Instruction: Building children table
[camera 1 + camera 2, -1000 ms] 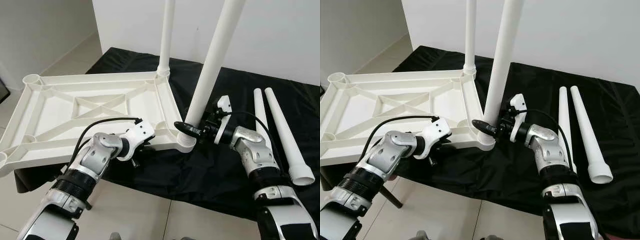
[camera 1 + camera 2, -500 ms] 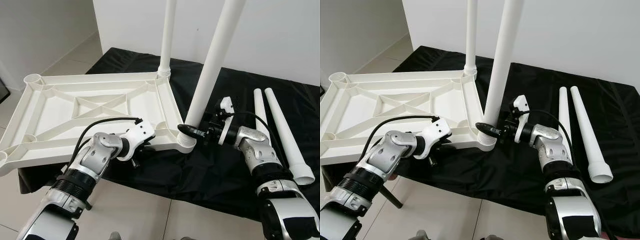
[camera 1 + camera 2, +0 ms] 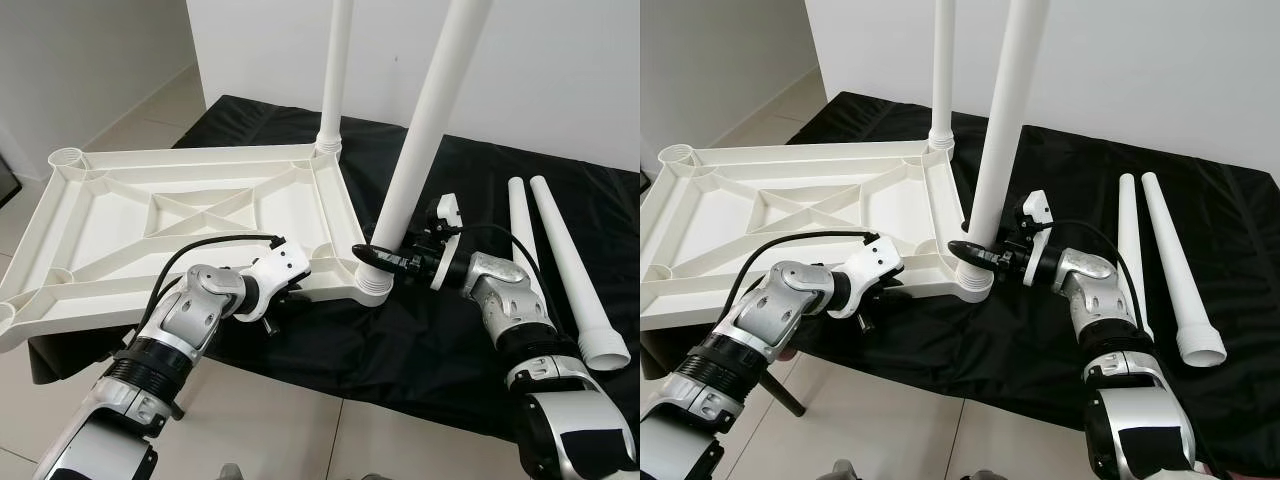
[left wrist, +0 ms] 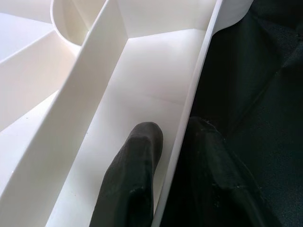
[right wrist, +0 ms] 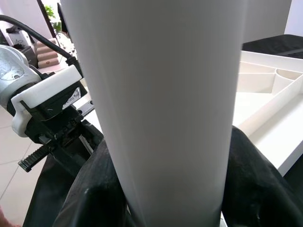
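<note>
A white plastic tabletop [image 3: 180,215] lies upside down, partly on a black-covered table and overhanging it to the left. Two white legs stand upright in its right-hand sockets: the near leg [image 3: 425,130] and the far leg [image 3: 333,70]. My right gripper [image 3: 372,258] is shut on the near leg just above its socket, with a black finger [image 5: 94,189] on each side of the tube [image 5: 165,94]. At the tabletop's near edge my left gripper [image 4: 175,137] is shut on the rim [image 4: 189,109], one finger inside and one outside.
Two loose white legs [image 3: 520,240] [image 3: 570,260] lie side by side on the black cloth [image 3: 430,340] at the right. A white wall stands close behind the table. Tiled floor [image 3: 290,420] lies below the near edge.
My right forearm has shifted slightly while its gripper stays at the near leg's base. The left arm and the tabletop have not moved.
</note>
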Robot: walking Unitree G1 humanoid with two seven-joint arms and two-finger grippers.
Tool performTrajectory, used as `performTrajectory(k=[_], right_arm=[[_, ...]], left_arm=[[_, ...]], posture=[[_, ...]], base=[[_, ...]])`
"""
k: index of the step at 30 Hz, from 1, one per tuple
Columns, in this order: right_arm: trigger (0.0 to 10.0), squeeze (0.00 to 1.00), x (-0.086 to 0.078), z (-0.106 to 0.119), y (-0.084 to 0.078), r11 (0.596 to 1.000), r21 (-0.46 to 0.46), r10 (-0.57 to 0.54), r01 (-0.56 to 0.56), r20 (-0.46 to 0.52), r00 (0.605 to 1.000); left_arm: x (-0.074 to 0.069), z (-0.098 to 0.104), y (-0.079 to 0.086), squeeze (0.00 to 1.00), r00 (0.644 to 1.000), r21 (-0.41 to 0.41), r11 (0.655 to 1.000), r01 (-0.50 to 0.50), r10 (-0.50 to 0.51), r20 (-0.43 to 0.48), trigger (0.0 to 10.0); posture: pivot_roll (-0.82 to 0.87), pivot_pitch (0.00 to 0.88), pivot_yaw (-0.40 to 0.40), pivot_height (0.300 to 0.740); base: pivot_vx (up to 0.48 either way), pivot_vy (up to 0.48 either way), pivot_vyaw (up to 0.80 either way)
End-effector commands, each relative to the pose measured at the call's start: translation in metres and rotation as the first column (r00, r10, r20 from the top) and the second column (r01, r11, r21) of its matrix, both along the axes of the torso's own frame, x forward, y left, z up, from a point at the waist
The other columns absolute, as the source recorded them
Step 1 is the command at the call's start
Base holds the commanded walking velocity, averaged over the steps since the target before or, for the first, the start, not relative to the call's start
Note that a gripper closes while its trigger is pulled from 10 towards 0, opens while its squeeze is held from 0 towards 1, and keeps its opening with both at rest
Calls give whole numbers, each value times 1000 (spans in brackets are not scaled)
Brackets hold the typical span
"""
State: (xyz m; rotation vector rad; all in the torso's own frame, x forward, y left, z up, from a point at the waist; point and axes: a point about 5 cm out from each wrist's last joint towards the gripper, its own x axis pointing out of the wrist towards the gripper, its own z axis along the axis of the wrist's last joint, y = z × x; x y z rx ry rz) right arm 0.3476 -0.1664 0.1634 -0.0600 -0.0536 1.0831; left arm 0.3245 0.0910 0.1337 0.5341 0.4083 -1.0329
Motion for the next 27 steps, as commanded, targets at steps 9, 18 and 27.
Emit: performTrajectory(k=[9,18,27], right_arm=[[0,0,-3,1,2,997,75,-9,9,-1,1000],[0,0,-14,-6,12,982,143,-123,120,10,992],[0,0,-31,8,26,951,224,-230,213,52,972]], left_arm=[[3,2,-1,0,1000,8,1000,-13,13,24,10000],[1,1,-3,0,1000,3,1000,-13,13,20,10000],[-1,-2,-4,0,1000,3,1000,-8,8,12,10000]], posture=[[-43,0,-5,740],[-49,0,-11,740],[-58,0,-11,740]], base=[[0,0,0],[0,0,0],[0,0,0]])
